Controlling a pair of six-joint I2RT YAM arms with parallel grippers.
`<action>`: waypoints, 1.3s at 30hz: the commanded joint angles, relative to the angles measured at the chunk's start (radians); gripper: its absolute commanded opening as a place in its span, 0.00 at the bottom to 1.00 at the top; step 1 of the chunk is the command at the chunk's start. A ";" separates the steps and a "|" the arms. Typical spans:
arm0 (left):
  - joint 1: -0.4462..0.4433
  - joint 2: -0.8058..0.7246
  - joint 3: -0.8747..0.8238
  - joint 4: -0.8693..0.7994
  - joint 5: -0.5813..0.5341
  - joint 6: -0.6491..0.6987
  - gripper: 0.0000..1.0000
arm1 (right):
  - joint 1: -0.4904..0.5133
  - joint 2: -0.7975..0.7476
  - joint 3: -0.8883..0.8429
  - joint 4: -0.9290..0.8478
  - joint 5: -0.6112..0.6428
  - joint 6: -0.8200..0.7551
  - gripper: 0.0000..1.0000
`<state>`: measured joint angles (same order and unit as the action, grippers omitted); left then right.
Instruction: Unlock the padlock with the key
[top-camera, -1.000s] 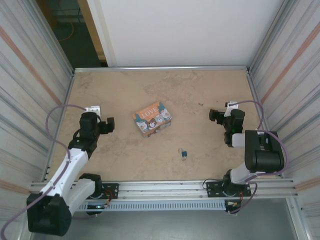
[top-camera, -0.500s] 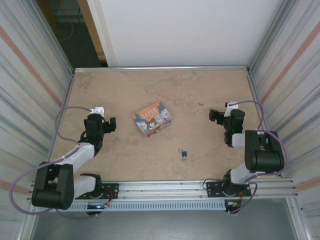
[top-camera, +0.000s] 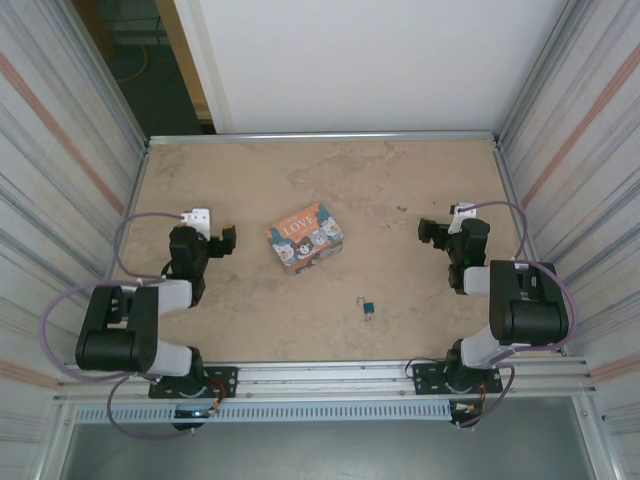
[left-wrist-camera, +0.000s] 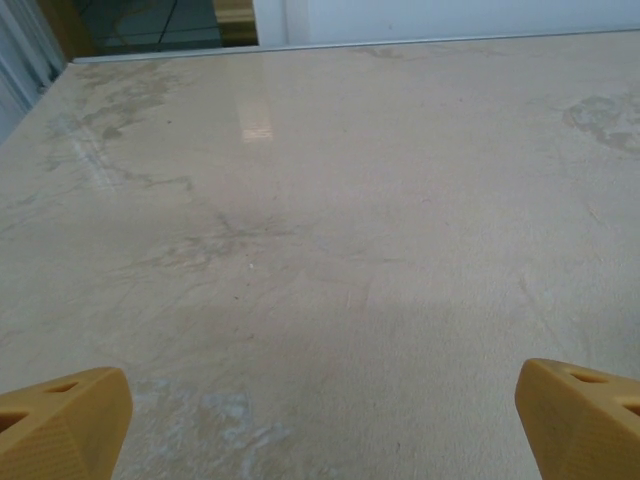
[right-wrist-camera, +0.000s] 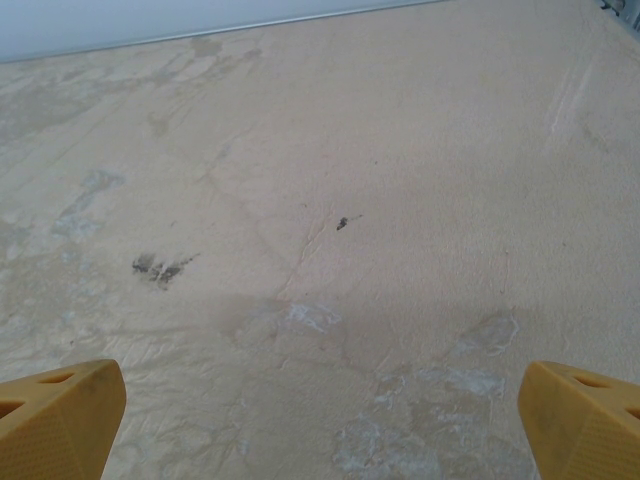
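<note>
The padlock (top-camera: 368, 307) is a tiny dark blue thing with a silvery shackle, lying on the beige table near the front, right of centre. The key is too small to tell apart from it. My left gripper (top-camera: 227, 241) hovers at the left of the table, well away from the padlock, its yellow fingertips (left-wrist-camera: 60, 425) spread wide over bare table. My right gripper (top-camera: 429, 232) sits at the right, behind and to the right of the padlock, its fingertips (right-wrist-camera: 585, 420) also wide apart with nothing between them. Both stand open in the wrist views: left gripper (left-wrist-camera: 320, 430), right gripper (right-wrist-camera: 320, 425).
An orange "LOVE" tin (top-camera: 305, 237) with an animal picture stands mid-table, between the grippers and behind the padlock. Corrugated metal walls (top-camera: 60, 180) close in both sides, and a white wall stands at the back. A metal rail (top-camera: 330, 375) runs along the front edge.
The left arm has folded back toward its base, and its gripper has shifted slightly back and right. The right arm, the padlock and the tin have not moved.
</note>
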<state>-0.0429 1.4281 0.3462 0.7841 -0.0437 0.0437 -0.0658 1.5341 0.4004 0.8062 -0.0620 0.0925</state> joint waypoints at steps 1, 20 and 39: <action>0.010 0.075 -0.038 0.200 0.043 0.032 0.99 | -0.003 0.008 0.006 -0.005 -0.013 -0.006 0.99; 0.038 0.081 0.055 0.025 0.053 0.000 0.99 | 0.005 0.008 0.006 -0.004 0.002 -0.011 0.99; 0.032 0.081 0.058 0.021 0.044 0.005 0.99 | 0.008 0.008 0.009 -0.010 0.007 -0.010 0.99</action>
<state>-0.0067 1.5101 0.3855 0.8104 0.0071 0.0486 -0.0650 1.5349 0.4004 0.8055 -0.0608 0.0925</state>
